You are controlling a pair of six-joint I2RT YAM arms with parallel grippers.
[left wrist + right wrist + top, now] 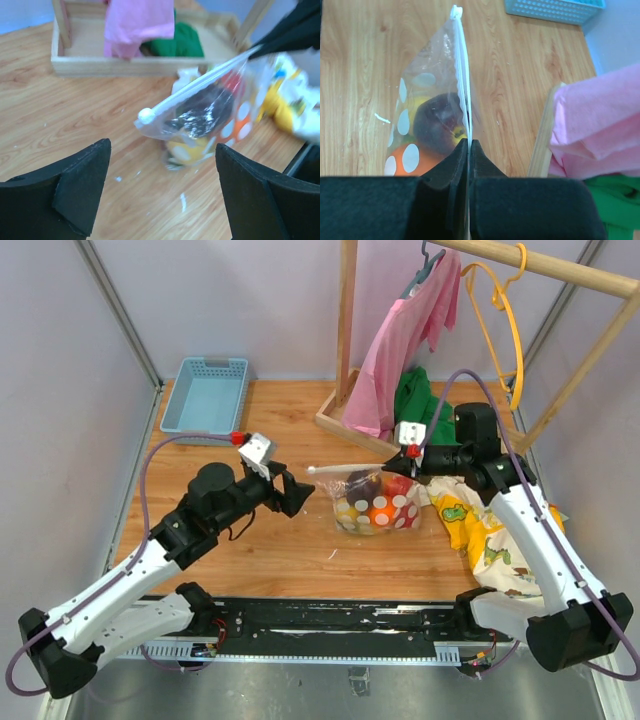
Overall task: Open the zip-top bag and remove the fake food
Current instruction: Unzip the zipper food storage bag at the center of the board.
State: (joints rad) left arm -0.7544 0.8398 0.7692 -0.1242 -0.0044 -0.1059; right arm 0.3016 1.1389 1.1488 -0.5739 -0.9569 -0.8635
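The clear zip-top bag (375,502) with pale dots lies mid-table, its white zip strip (345,469) lifted. Inside is the fake food (382,512): dark purple, orange, yellow and red pieces. My right gripper (412,468) is shut on the right end of the zip strip; in the right wrist view the strip (462,75) runs out from between the closed fingers (470,145). My left gripper (297,494) is open and empty, left of the bag's free end; in the left wrist view the bag (205,112) sits beyond its fingers (82,185).
A blue basket (207,394) stands at the back left. A pink garment hangs from a wooden rack, and a green one lies on its base. A yellow-and-white cartoon-print cloth (490,535) lies right of the bag.
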